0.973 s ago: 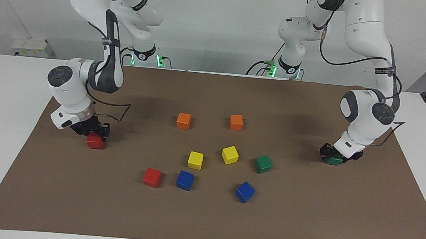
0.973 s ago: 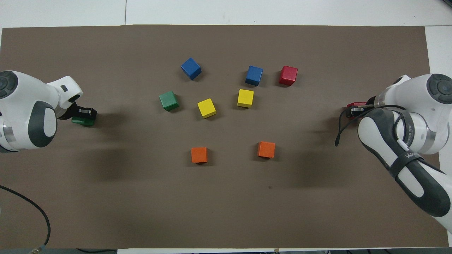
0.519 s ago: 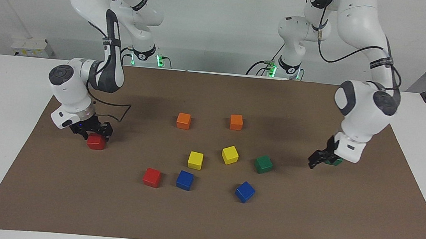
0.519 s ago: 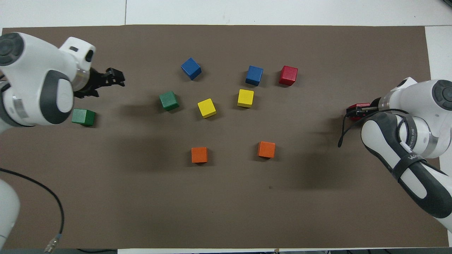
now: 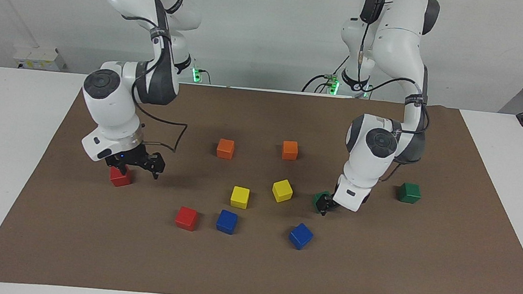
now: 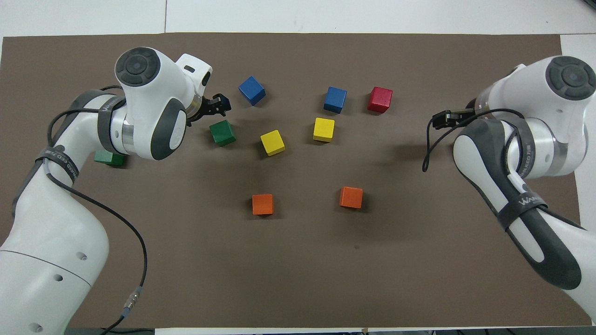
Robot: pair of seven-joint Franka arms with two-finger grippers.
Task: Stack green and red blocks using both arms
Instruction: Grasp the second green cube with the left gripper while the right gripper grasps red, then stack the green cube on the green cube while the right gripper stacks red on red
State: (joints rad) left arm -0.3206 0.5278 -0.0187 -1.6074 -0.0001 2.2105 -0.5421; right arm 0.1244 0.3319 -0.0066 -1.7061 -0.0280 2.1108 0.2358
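Note:
One green block (image 5: 409, 192) lies free on the mat at the left arm's end, half hidden under the arm in the overhead view (image 6: 106, 158). My left gripper (image 5: 326, 205) (image 6: 218, 105) is open, over the second green block (image 5: 318, 199) (image 6: 222, 132) near the middle; I cannot tell whether it touches. One red block (image 5: 120, 177) lies at the right arm's end, hidden by the arm in the overhead view. My right gripper (image 5: 137, 166) (image 6: 442, 119) is open and empty above and beside it. The second red block (image 5: 186, 218) (image 6: 380, 99) lies free beside a blue cube.
Two orange cubes (image 5: 225, 148) (image 5: 290, 150) lie nearer to the robots. Two yellow cubes (image 5: 240, 197) (image 5: 282, 190) and two blue cubes (image 5: 227, 221) (image 5: 301, 236) lie around the middle of the brown mat (image 5: 249, 270).
My left gripper moved away from the green block at its end, rose and swung over to the middle green block. My right gripper opened off the red block and lifted.

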